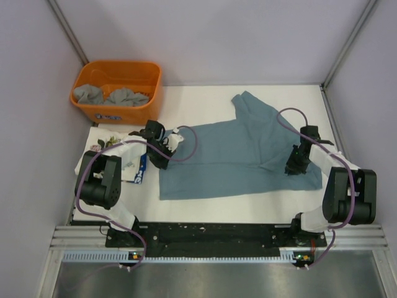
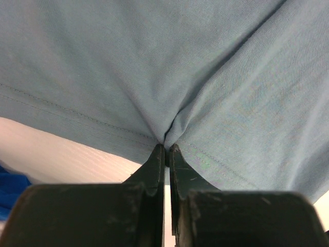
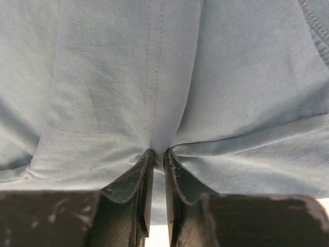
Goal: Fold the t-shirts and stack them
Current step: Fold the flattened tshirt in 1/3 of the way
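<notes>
A dusty blue-grey t-shirt lies spread across the middle of the table. My left gripper is shut on its left hem; in the left wrist view the cloth is pinched between the black fingers. My right gripper is shut on the shirt's right side; the right wrist view shows the cloth bunched into my fingers. A folded white floral-print t-shirt lies left of the blue one, partly under my left arm. Grey shirts lie crumpled in the orange tub.
The orange plastic tub stands at the back left corner. A blue item peeks out beside the folded floral shirt. Grey walls enclose the table on three sides. The black arm-base rail runs along the near edge.
</notes>
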